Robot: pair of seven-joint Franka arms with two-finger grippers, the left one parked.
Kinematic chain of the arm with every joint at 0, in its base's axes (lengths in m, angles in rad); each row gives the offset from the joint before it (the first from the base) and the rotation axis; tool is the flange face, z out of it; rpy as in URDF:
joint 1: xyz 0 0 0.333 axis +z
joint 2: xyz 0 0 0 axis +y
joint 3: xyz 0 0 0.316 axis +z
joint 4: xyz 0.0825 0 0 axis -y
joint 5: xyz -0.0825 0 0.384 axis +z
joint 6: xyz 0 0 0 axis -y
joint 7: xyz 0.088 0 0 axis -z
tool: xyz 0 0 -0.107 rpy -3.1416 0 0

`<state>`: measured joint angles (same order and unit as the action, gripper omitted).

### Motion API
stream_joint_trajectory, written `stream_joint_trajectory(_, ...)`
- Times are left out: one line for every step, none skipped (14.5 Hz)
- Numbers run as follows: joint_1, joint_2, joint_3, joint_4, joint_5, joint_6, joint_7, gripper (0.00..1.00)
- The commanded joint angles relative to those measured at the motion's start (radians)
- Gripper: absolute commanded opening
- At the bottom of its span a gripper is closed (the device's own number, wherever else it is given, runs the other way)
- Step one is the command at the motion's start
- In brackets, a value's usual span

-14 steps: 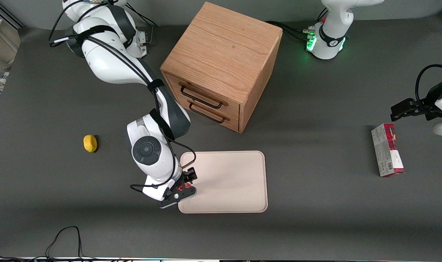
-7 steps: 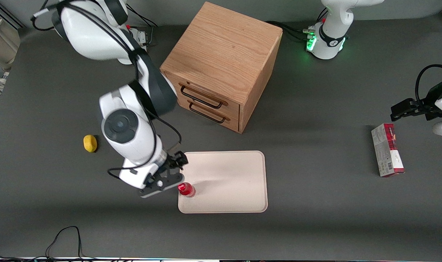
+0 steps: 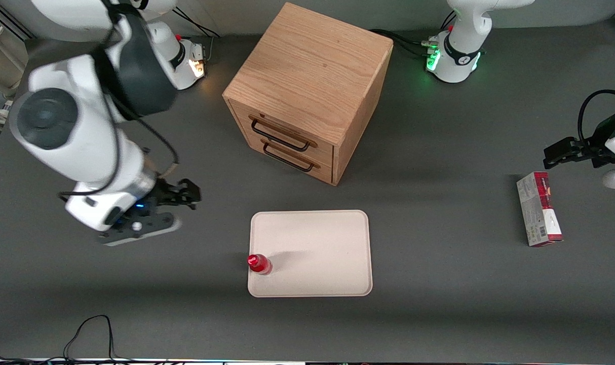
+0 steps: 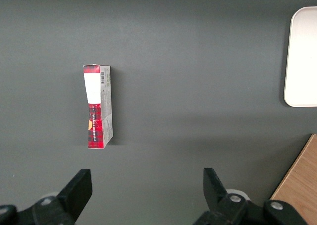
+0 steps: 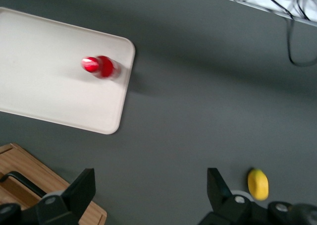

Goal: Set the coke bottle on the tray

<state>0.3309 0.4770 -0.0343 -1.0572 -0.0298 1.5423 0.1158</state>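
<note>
The coke bottle point(image 3: 259, 264), small and red with a red cap, stands upright on the cream-white tray point(image 3: 320, 243), at the tray's corner nearest the front camera toward the working arm's end. The right wrist view shows the bottle point(image 5: 100, 67) on the tray point(image 5: 44, 81) too. My right gripper point(image 3: 183, 195) is open and empty, raised above the table well away from the tray, toward the working arm's end. In its wrist view the gripper point(image 5: 150, 183) has only bare table between its fingers.
A wooden drawer cabinet point(image 3: 307, 91) stands farther from the front camera than the tray. A yellow lemon point(image 5: 258, 184) lies on the table near the gripper. A red-and-grey carton point(image 3: 539, 215) lies toward the parked arm's end. A black cable point(image 3: 89, 329) lies at the table's front edge.
The gripper let go of the bottle on the tray's corner, then rose and drew back toward the working arm's end. The bottle stays upright on the tray.
</note>
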Motion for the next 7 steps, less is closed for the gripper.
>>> stream_joint_trajectory(-0.088, -0.184, 0.011, -0.232, 0.034, 0.039, -0.001, 1.0)
stream_joint_trajectory(-0.12, -0.228, 0.013, -0.289, 0.036, 0.06, -0.001, 1.0)
stream_joint_trajectory(-0.16, -0.277, 0.014, -0.358, 0.036, 0.105, -0.001, 1.0)
stream_joint_trajectory(-0.18, -0.326, 0.014, -0.422, 0.034, 0.146, -0.001, 1.0)
stream_joint_trajectory(-0.208, -0.356, 0.014, -0.461, 0.033, 0.166, -0.002, 1.0)
stream_joint_trajectory(-0.226, -0.374, 0.014, -0.481, 0.031, 0.17, -0.004, 1.0)
stream_joint_trajectory(-0.245, -0.395, 0.014, -0.5, 0.031, 0.167, -0.004, 1.0)
